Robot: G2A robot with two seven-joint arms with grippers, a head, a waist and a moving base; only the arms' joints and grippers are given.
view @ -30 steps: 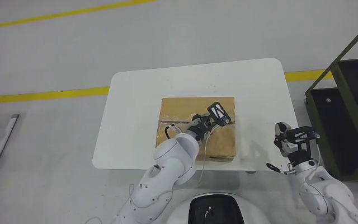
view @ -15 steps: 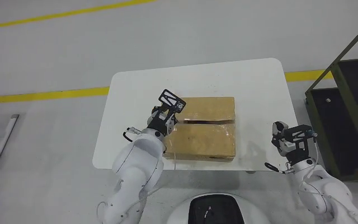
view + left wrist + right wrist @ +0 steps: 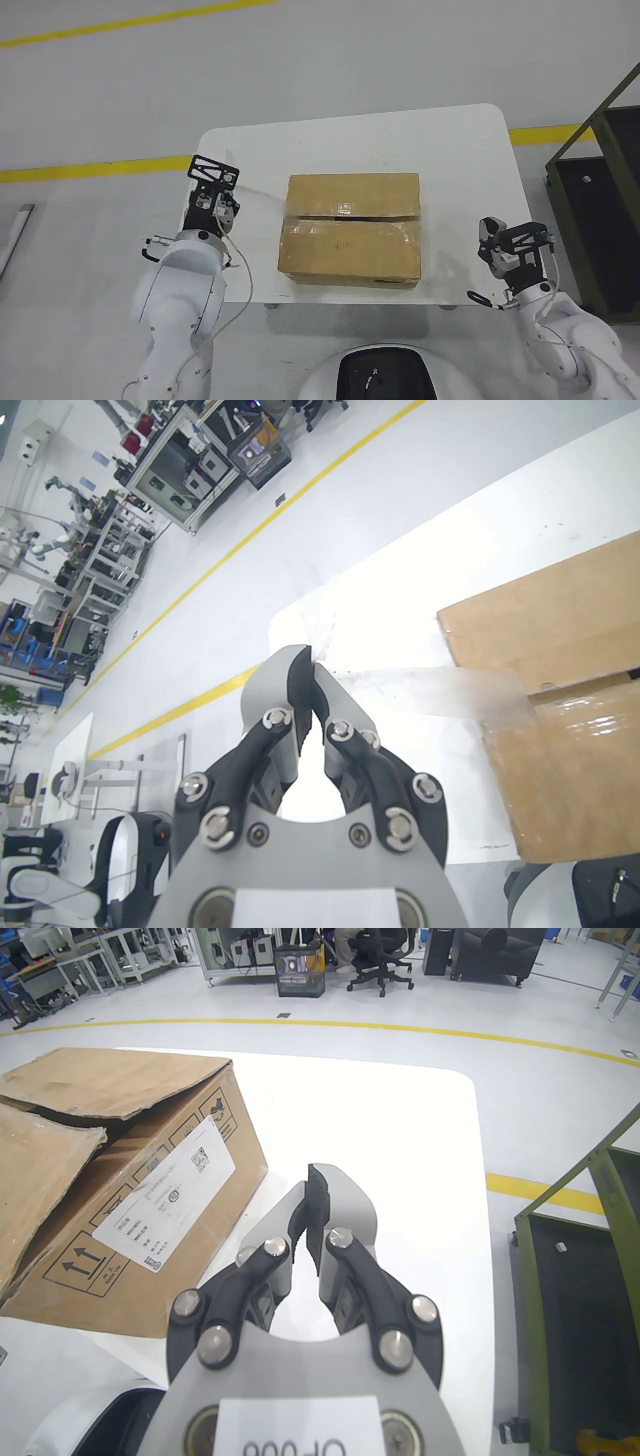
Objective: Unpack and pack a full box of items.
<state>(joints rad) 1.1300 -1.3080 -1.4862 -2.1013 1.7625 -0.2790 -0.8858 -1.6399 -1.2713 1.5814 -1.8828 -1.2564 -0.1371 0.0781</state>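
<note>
Box (image 3: 350,228): set mid-table (image 3: 450,150); its long axis and seam (image 3: 350,213) are laid 9-to-3 o'clock.
Left pincer (image 3: 212,172): clamped on a clear tape strip (image 3: 440,695), held at 10 o'clock of the box; the strip is stretched to the seam's 9 o'clock end.
Right pincer (image 3: 515,235): closed, nothing held, at 3 o'clock; farther from the strip.

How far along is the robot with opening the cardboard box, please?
Done: the clear tape is lifted off the box along its top seam, which shows a dark gap. In hand: the left gripper is shut on the tape's free end, the strip stretched to the box's edge, where it is stuck. Left: both flaps lie down and nothing is out; the right gripper is shut, holding nothing.
</note>
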